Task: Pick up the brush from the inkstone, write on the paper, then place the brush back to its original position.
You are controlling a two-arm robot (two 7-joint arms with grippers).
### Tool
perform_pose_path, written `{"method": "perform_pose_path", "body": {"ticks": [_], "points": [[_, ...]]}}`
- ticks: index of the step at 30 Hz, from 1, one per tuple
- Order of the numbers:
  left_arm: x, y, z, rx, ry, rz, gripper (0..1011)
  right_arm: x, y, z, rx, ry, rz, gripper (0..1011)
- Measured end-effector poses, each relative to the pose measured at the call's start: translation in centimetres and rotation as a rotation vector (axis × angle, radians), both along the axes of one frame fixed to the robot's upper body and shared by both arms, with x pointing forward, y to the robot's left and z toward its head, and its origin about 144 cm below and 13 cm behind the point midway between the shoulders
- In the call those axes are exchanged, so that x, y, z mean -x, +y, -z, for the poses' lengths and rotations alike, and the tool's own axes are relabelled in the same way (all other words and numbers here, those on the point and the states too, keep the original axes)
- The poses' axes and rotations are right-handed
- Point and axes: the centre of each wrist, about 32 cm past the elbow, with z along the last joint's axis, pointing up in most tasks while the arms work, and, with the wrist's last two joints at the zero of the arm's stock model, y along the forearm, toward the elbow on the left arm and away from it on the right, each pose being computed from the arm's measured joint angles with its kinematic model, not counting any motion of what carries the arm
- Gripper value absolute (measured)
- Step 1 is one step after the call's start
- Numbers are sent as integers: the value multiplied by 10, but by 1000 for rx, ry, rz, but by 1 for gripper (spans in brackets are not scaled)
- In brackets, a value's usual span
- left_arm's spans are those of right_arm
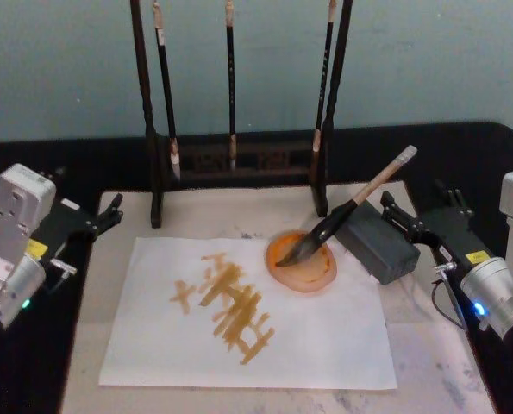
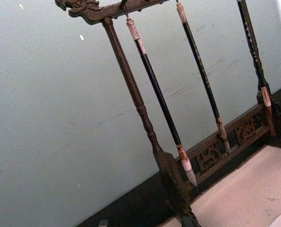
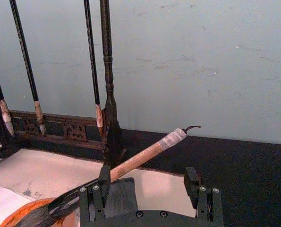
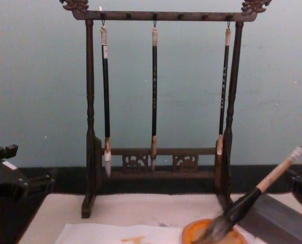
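Note:
The brush lies slanted, with its bushy dark tip in a round orange dish and its black lower section leaning on the dark grey inkstone block. Its tan handle points up and back; the chest view also shows the brush. My right gripper hovers open just right of the block, and one finger sits beside the handle without gripping it. The paper lies under the dish and bears orange-yellow strokes. My left gripper is parked open at the mat's left edge.
A dark wooden brush rack stands at the back of the cream felt mat, with three thin brushes hanging from it. A black table surface surrounds the mat, and a pale wall stands behind.

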Motion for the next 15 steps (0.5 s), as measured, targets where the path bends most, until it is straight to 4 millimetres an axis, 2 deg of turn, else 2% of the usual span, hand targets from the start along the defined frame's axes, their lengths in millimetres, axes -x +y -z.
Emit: {"method": "perform_pose_path", "body": {"ticks": [15], "points": [[0, 0, 0, 0, 0, 0, 1010, 0, 0, 0, 0, 0, -1, 1000]]}}
